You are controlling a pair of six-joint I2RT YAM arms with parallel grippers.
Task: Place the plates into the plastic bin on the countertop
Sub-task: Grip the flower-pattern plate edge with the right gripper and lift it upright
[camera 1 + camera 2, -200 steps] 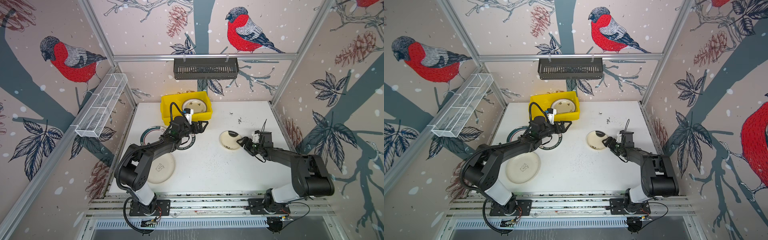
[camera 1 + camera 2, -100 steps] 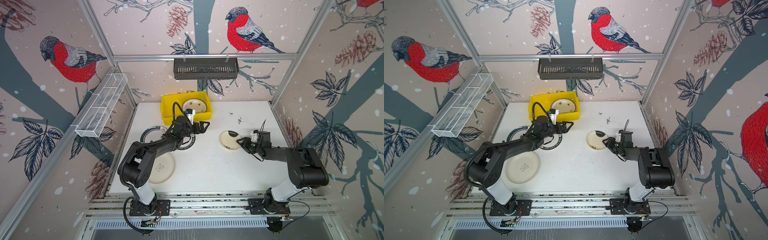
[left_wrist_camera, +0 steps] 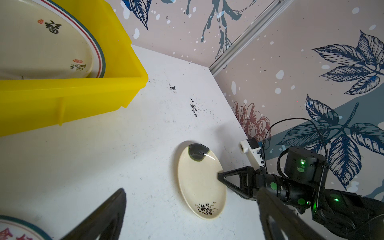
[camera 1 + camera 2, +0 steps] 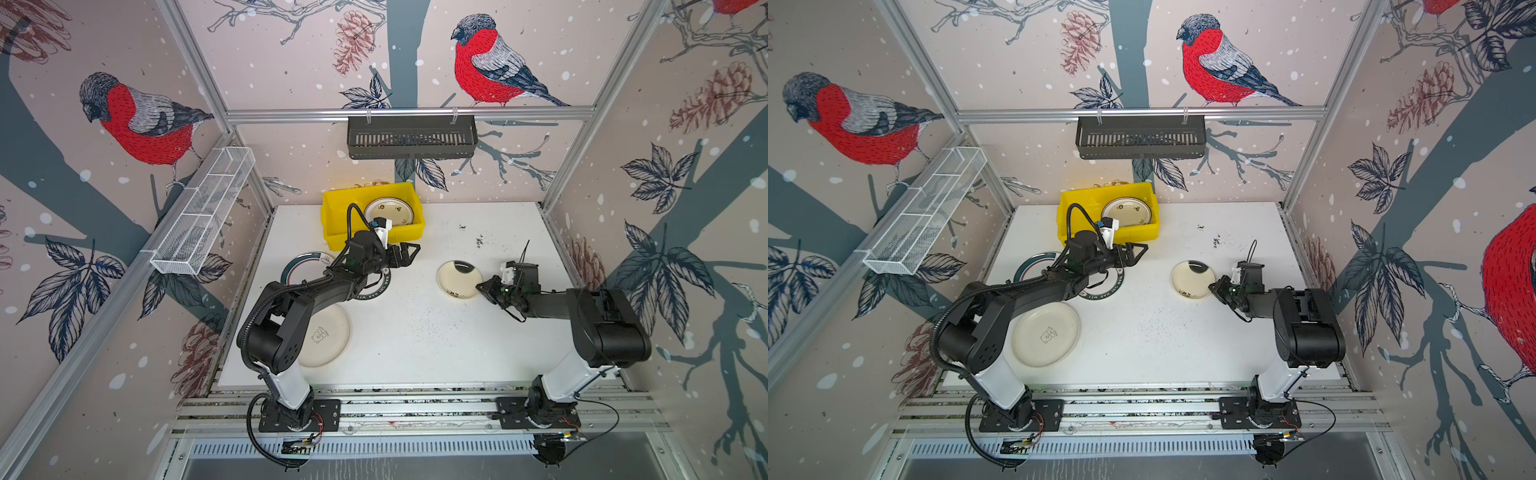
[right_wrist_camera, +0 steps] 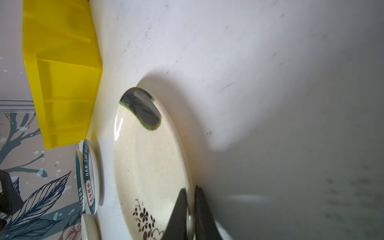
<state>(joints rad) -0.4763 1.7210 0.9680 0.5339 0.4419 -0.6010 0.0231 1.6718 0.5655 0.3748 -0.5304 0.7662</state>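
A small cream plate (image 4: 459, 279) (image 4: 1192, 279) with a dark patch and a flower motif lies on the white countertop (image 4: 415, 332). My right gripper (image 4: 482, 286) (image 5: 190, 199) is shut on its near rim, one finger above and one below. My left gripper (image 4: 409, 253) (image 3: 191, 189) hangs open in front of the yellow plastic bin (image 4: 332, 216) (image 3: 62, 97), holding nothing. One plate (image 4: 388, 210) (image 3: 41, 41) lies inside the bin. Two green-rimmed plates (image 4: 303, 264) (image 4: 376, 291) lie partly hidden under the left arm. A cream plate (image 4: 328, 336) sits near the front left.
A dark slotted basket (image 4: 411, 137) hangs on the back rail. A white wire-mesh tray (image 4: 203, 212) is fixed to the left rail. Aluminium rails frame the countertop, and black specks (image 4: 478, 241) lie at the back right.
My right gripper has closed on the rim of the small cream plate. The left arm has barely moved and its gripper stays open.
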